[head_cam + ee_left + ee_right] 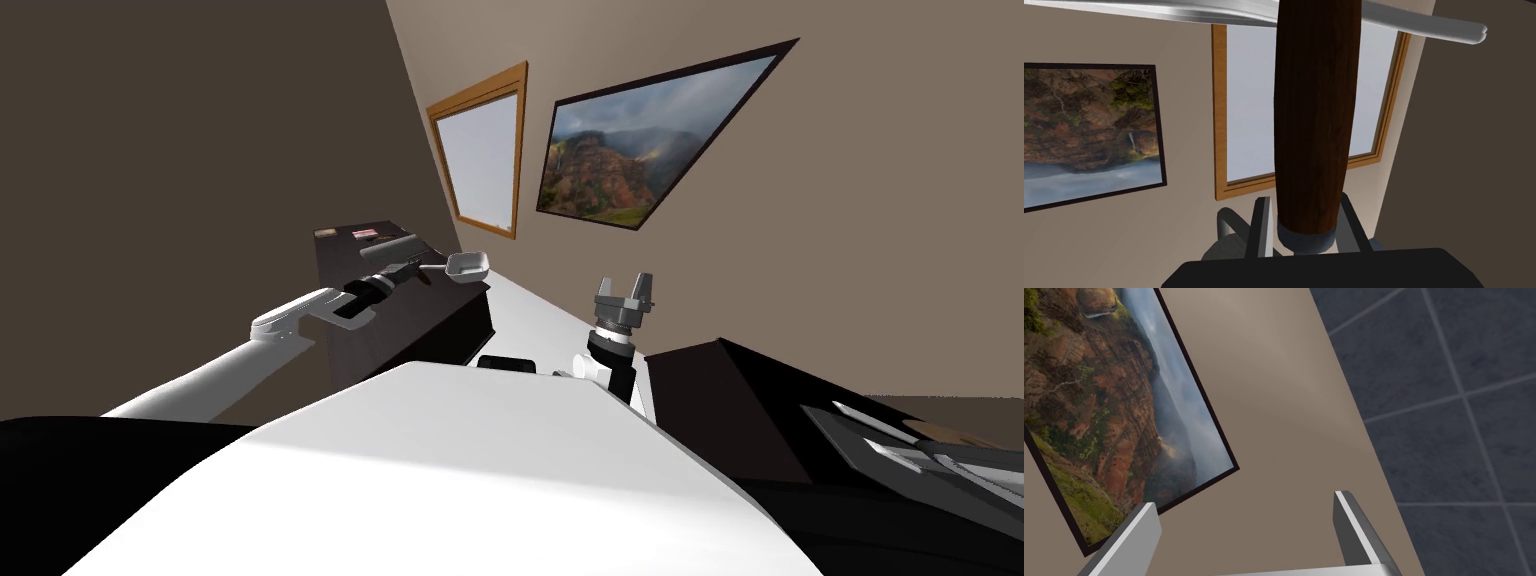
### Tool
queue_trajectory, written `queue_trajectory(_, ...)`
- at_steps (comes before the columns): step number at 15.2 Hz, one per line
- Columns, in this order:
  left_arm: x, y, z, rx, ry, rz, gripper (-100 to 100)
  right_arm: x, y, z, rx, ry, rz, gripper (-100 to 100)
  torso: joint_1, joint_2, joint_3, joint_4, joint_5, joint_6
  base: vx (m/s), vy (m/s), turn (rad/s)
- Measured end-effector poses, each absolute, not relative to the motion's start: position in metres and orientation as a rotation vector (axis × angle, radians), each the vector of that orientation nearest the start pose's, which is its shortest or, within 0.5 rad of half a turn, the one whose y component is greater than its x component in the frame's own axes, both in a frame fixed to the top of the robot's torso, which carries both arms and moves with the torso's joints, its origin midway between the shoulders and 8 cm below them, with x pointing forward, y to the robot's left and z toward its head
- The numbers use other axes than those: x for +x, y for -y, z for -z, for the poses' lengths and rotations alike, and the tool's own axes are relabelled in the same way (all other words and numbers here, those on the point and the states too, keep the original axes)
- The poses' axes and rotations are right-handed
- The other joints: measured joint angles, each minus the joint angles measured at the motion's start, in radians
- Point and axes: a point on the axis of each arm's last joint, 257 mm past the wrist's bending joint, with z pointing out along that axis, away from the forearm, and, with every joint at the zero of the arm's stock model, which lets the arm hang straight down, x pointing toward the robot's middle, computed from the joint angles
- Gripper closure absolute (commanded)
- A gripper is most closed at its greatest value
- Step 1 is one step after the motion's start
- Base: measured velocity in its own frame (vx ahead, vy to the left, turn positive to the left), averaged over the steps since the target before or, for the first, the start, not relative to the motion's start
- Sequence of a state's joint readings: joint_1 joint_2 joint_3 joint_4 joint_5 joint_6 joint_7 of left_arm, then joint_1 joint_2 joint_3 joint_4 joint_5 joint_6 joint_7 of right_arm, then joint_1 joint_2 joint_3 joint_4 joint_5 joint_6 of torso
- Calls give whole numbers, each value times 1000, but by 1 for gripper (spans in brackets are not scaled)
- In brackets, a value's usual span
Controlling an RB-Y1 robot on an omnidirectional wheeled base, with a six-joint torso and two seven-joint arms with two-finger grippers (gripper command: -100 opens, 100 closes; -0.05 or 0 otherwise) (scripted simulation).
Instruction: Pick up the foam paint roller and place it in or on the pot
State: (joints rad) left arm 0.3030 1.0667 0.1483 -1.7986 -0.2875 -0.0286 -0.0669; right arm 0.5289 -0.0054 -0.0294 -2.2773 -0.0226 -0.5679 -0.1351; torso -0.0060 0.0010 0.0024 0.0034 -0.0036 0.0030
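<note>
Item: foam paint roller, with grey sleeve, brown wooden handle and bright metal rod. It sat left of centre in the head view, clear of the dark cabinet below it.

Holder: left gripper. Its fingers were clamped on the handle's sides, just above the grey collar.

Destination: pot, white and shallow, at centre frame just right of the roller. It appeared to rest at the cabinet's far corner, though the wide lens left that unsure.

Spare: right gripper, right of centre and well apart from the pot. Its fingers were spread wide and held nothing.

Step judged in hand: the carry, with pickup complete and placing not yet done.

Next move would call for bringing the sleeve over the pot's rim and lowering it before release. The long handle would probably overhang, so balance needs care.
</note>
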Motion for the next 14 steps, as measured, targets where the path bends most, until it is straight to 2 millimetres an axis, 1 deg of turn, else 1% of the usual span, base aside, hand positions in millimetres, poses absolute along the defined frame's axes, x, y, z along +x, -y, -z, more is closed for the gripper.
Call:
queue_trajectory(7, 482, -467, 60, -8, -1635, 125, 100, 328, 292, -28, 678, -538, -1412, 0, -2, -5, -4, -2, -3, 0, 127, 7, -128)
queue_trajectory(13, 484, -469, 41, 41, -1647, 74, 100, 328, 292, -28, 678, -538, -1412, 0, -4, -6, -4, -2, -5, -1, 122, 1, -75)
queue_trajectory(14, 485, -469, 40, 43, -1646, 71, -100, 328, 292, -28, 678, -538, -1412, 0, -4, -3, -3, -2, -4, -2, 32, 1, -8)
